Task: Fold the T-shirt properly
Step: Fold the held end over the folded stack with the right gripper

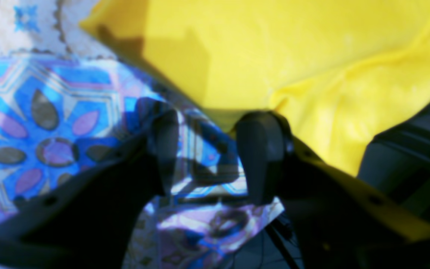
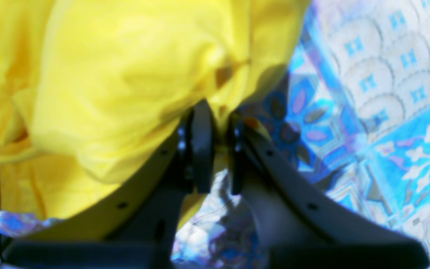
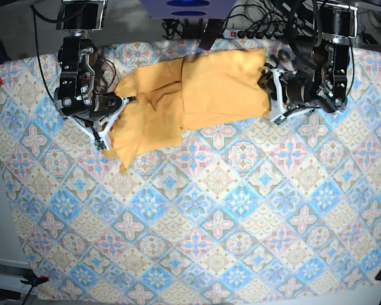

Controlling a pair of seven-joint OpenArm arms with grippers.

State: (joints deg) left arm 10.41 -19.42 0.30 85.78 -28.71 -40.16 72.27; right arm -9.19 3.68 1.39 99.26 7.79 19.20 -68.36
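Two grippers sit at opposite ends of the T-shirt (image 3: 190, 101), which lies crumpled across the far part of the tablecloth (image 3: 197, 216). I see the right gripper (image 2: 218, 149) clenched on a fold of yellow fabric at the shirt's edge. On my other side, the left gripper (image 1: 207, 153) stands spread, nothing between its fingers, one fingertip (image 1: 261, 149) touching the shirt's edge.

left end effector (image 1: 205, 157): jaws apart | right end effector (image 2: 220, 149): jaws pinched on cloth
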